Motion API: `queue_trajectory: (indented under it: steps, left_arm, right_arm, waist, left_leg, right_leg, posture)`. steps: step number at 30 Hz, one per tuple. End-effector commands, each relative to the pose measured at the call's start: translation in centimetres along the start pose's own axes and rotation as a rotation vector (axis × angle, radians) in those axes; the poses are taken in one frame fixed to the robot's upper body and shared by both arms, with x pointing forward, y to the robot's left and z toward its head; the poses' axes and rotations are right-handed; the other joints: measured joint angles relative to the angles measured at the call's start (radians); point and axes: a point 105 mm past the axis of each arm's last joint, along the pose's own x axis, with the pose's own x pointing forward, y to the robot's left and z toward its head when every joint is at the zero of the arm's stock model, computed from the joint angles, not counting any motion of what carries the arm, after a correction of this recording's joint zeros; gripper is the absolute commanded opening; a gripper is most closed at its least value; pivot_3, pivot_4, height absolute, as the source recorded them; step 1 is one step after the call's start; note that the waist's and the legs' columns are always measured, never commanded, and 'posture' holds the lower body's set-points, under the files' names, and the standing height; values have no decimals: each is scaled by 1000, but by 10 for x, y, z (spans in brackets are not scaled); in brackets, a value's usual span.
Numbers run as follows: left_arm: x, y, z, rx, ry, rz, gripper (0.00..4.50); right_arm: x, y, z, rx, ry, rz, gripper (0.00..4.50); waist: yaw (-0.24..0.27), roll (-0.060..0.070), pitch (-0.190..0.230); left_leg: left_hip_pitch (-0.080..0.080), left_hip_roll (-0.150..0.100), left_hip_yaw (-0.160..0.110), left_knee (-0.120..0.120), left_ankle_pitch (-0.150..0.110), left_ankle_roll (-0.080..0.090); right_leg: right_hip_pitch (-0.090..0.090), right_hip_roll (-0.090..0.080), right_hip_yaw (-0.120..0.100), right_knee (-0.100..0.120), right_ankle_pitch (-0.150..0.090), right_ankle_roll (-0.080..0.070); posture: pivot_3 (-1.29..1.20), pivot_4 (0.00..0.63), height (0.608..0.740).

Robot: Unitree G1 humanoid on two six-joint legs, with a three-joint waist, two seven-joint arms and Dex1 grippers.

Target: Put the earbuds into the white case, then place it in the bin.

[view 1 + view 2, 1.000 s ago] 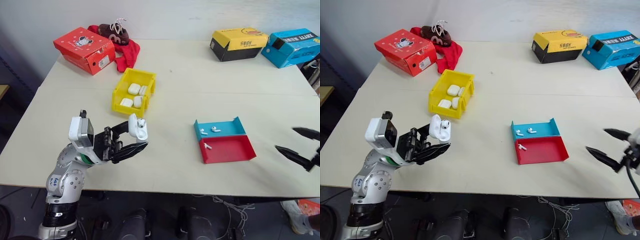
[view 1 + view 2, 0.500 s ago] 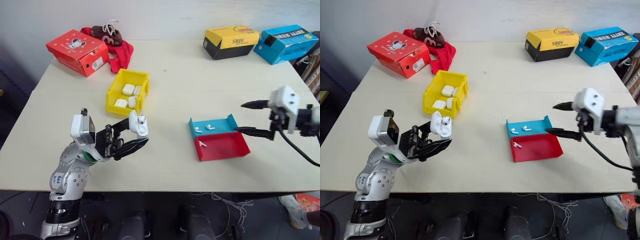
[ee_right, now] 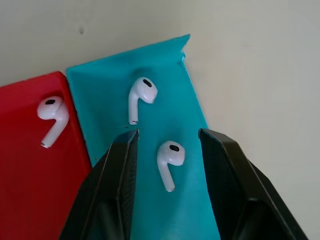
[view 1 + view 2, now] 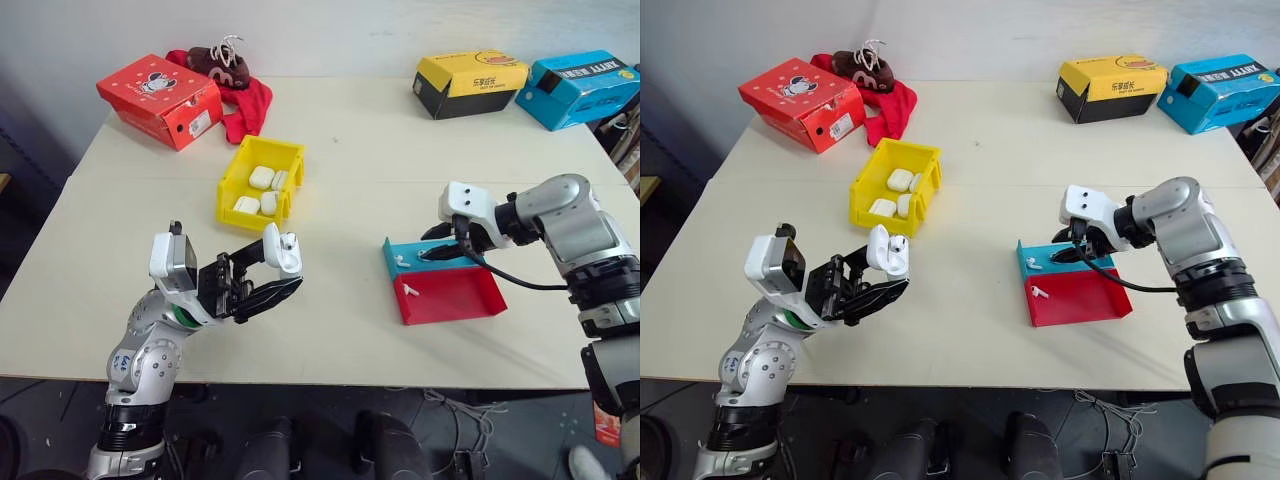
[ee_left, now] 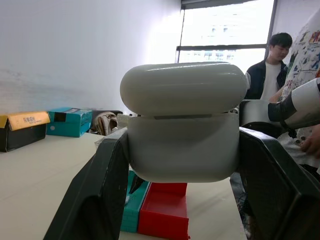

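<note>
Beige table (image 4: 400, 150) (white wall (image 4: 330, 30) behind)

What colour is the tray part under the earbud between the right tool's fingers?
Blue, clearest in the right wrist view.

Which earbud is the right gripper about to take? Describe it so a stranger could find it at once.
On the table, find the shallow blue-and-red tray in front of the right gripper. Its blue half holds two earbuds and its red half one. The target earbud is the one in the blue half lying between the gripper's open black fingers; the other blue-half earbud lies just beyond them.
</note>
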Motion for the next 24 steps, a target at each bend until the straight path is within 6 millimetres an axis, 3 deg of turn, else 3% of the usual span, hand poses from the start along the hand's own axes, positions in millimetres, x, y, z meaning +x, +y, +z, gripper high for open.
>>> queue_trajectory:
  steps: [1, 23, 24]
  left_arm:
    - [4, -7, 7, 46, -5, -20, 2772]
    - [2, -7, 7, 59, 21, -18, 2772]
    - [2, -7, 7, 59, 21, -18, 2772]
  right_arm:
    - [1, -4, 3, -33, 26, -5, 1898]
    - [9, -4, -20, -56, 125, 16, 1898]
    - [10, -3, -20, -67, 123, 28, 1714]
  waist:
    - [0, 0, 0]
    - [-1, 0, 0]
    - [-1, 0, 0]
  left_leg:
    - [0, 0, 0, 0, 0, 0]
    - [1, 0, 0, 1, 0, 0]
    - [1, 0, 0, 1, 0, 0]
  right_leg:
    - [0, 0, 0, 0, 0, 0]
    - [0, 0, 1, 2, 0, 0]
    - [0, 0, 1, 2, 0, 0]
  posture:
    - [0, 150, 740]
    - [0, 150, 740]
    - [0, 150, 740]
